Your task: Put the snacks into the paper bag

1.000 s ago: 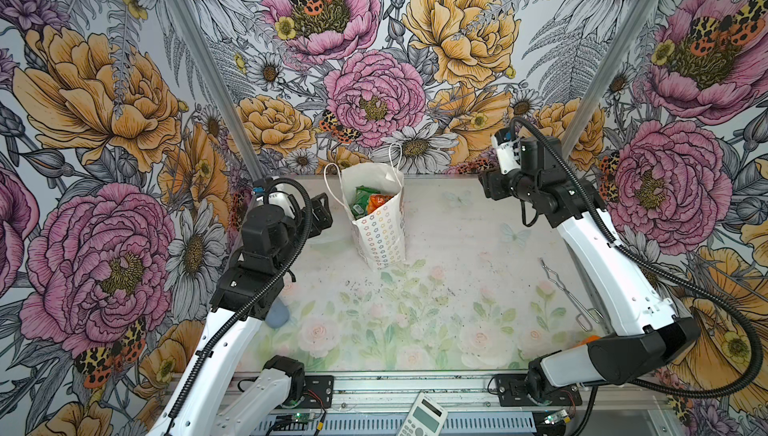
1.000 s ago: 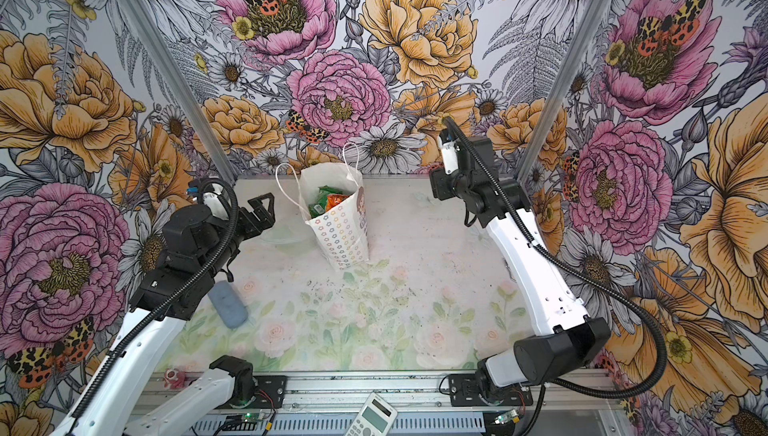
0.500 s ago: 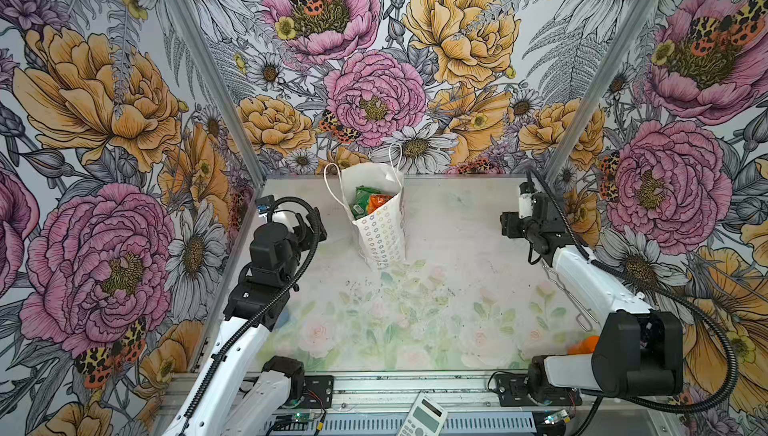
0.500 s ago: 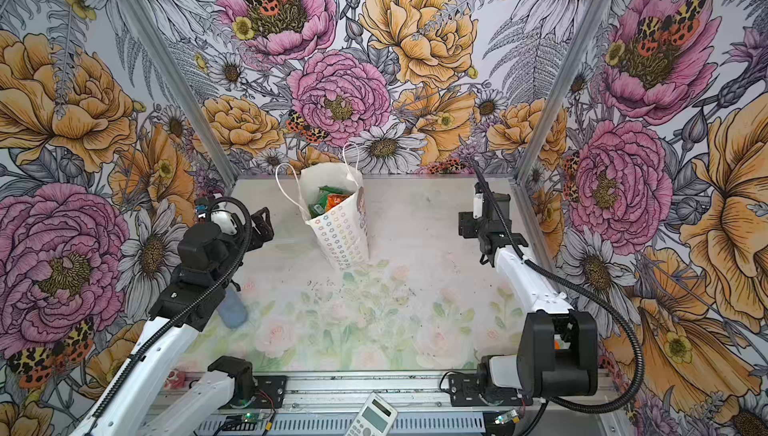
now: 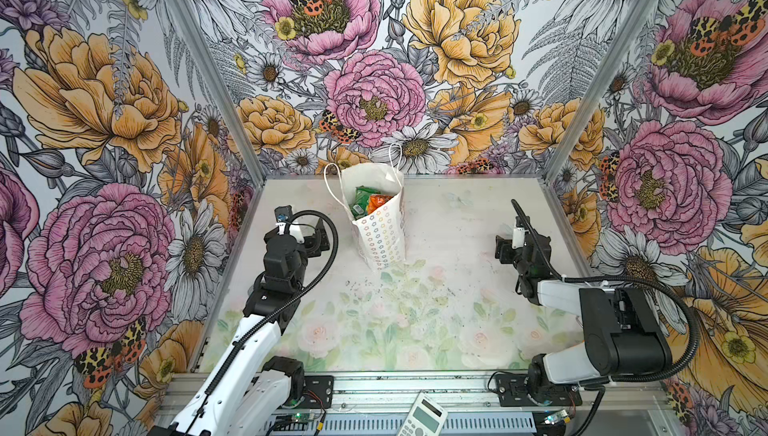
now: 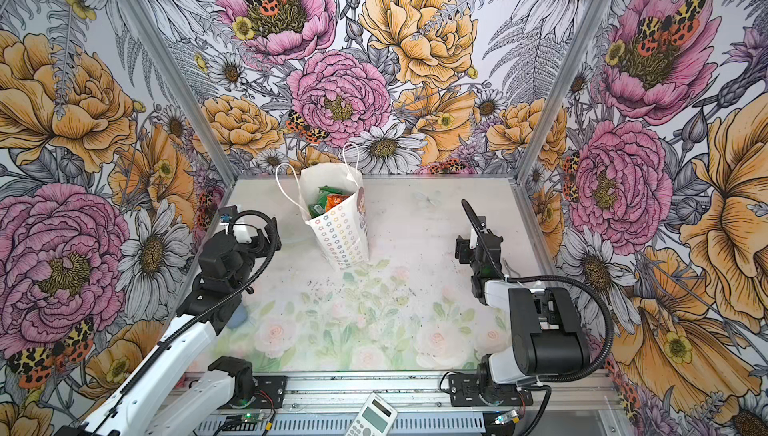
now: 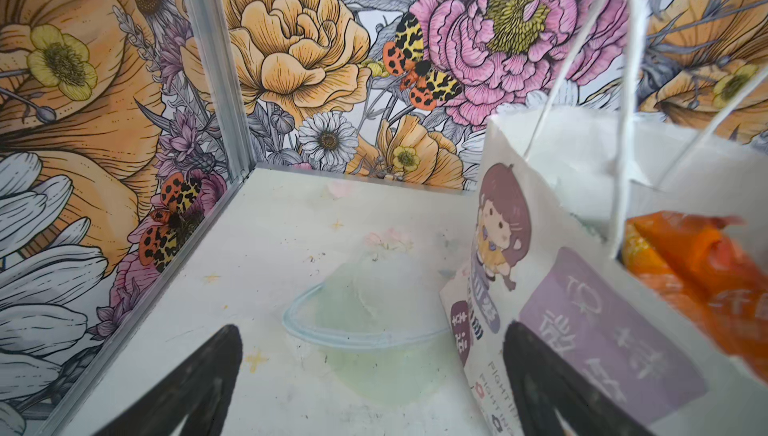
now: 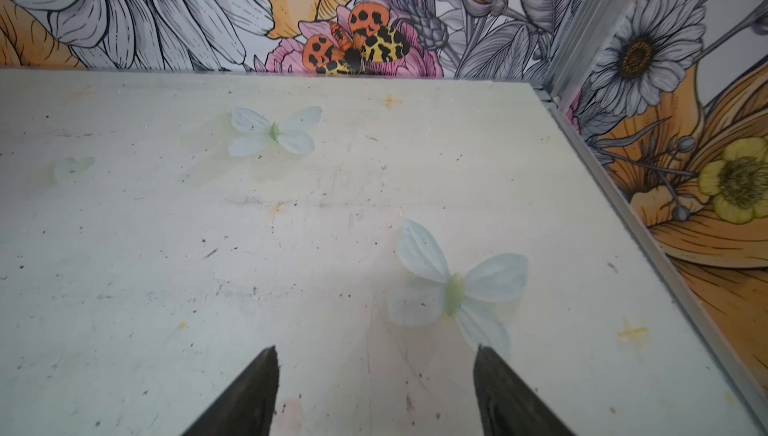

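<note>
folding back toward their bases, both arms have pulled away from the paper bag (image 5: 380, 234) over the last second. the right arm has moved most: it stood raised near the back wall and now sits tucked low by the right edge of the desk (image 5: 436, 221).

nearest the camera a white calculator (image 5: 422, 417) lies on the metal front rail. a small blue-grey patch (image 6: 239, 317) shows beside the left forearm in a top view, too hidden to name.

the left gripper (image 7: 374, 384) is spread wide and empty, its dark tapered fingers framing bare desk near the bag's printed face. the right gripper (image 8: 374, 388) is also parted with nothing between its fingers, a little wider than a second ago. it hangs over a scuffed, speckled surface with pale printed butterflies (image 8: 453, 288).

further back the bag stands upright near the back wall, left of centre. it is stiff white paper with thin cord handles, a cartoon girl on the broad face and rows of small coloured flowers on the narrow side. the snacks (image 5: 368, 203) sit inside its open mouth, crinkly glossy foil in green and orange.

with no loose packet visible on the desk and both arms retreating, the packing looks finished or very nearly so.
</note>
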{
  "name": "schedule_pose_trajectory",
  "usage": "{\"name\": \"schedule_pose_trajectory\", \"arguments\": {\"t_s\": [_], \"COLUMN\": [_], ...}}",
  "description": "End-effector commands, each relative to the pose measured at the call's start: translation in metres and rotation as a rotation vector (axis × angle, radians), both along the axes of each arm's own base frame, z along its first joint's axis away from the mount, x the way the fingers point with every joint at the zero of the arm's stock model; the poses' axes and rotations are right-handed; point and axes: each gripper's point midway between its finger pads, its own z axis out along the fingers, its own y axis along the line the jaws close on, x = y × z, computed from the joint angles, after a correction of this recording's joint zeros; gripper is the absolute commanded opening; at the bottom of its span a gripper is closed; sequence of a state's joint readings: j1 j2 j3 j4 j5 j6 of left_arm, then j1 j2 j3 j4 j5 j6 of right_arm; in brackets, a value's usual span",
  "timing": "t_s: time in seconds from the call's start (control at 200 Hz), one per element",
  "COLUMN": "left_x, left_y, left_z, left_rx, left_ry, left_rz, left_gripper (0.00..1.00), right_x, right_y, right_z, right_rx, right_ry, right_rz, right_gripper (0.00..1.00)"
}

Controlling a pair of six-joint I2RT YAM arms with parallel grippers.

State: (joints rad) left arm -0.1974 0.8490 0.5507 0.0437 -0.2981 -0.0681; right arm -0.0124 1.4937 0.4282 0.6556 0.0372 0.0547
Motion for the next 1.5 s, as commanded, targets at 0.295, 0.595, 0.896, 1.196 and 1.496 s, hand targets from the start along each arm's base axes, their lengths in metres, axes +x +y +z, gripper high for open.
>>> {"name": "schedule_pose_trajectory", "arguments": {"t_s": [0.295, 0.595, 0.896, 1.196, 1.496], "left_x": [0.022, 0.048, 0.065, 0.066, 0.068], "left_y": [0.033, 0.038, 0.042, 0.049, 0.044], "left_z": [-0.069, -0.105, -0.116, -0.116, -0.116], "left_rx": [0.048, 0.012, -0.004, -0.006, 0.013], "left_ry": [-0.104, -0.125, -0.043, -0.038, -0.032], "left_rz": [0.032, -0.007, -0.002, 0.052, 0.04], "left_gripper": [0.99, 0.99, 0.99, 0.98, 0.99], "right_x": [0.007, 0.007, 0.007, 0.007, 0.008], "right_y": [-0.007, -0.008, -0.008, -0.009, -0.009], "right_z": [0.019, 0.018, 0.018, 0.017, 0.018], "right_rx": [-0.005, -0.002, 0.001, 0.005, 0.008], "right_ry": [-0.133, -0.129, -0.127, -0.125, -0.126], "right_rz": [-0.041, -0.042, -0.044, -0.043, -0.041], "right_gripper": [0.76, 0.79, 0.82, 1.0, 1.0]}}
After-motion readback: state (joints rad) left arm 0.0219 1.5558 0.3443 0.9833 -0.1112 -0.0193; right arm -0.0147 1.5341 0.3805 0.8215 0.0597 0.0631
